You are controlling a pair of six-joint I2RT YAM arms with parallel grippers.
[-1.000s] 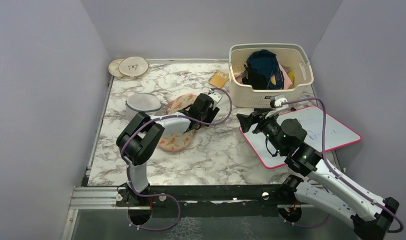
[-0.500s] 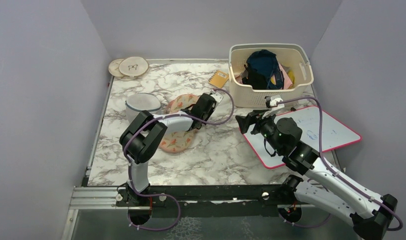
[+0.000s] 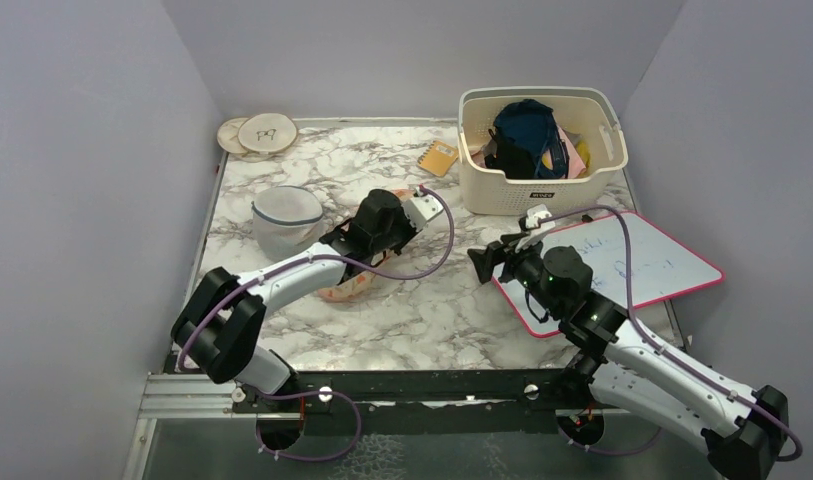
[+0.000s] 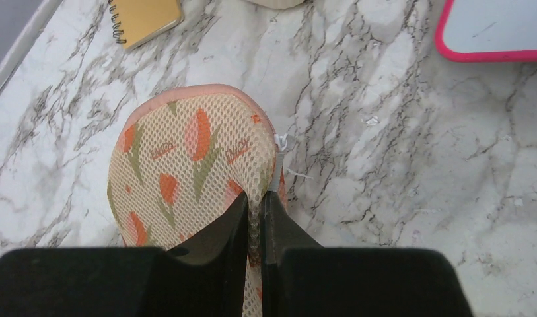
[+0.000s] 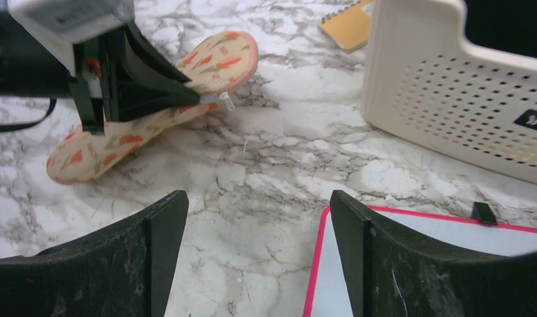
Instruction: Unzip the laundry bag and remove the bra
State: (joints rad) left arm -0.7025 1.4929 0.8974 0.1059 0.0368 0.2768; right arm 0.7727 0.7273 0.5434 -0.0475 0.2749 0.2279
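The laundry bag (image 4: pixel 186 155), peach mesh with orange leaf prints and pink edging, is being lifted off the marble table left of centre. My left gripper (image 4: pixel 255 206) is shut on a fold of its mesh near the pink edge, between the two lobes. From the right wrist view the left gripper (image 5: pixel 186 96) pinches the laundry bag (image 5: pixel 219 59) at its waist, with one lobe beyond it and one nearer. A small pale zipper tag (image 4: pixel 281 140) sticks out at the edge. My right gripper (image 3: pixel 479 262) hangs open over bare marble to the right of the bag. The bra is hidden.
A cream plastic basket (image 3: pixel 542 185) with dark clothes stands at the back right. A pink-rimmed whiteboard (image 3: pixel 632 265) lies under the right arm. A white mesh dome (image 3: pixel 287 215) sits left of the bag, a yellow notebook (image 3: pixel 439 157) behind it, and wooden discs (image 3: pixel 257 133) at the back left.
My left gripper has shut on the bag's mesh and is lifting it. The right gripper has moved lower, still open.
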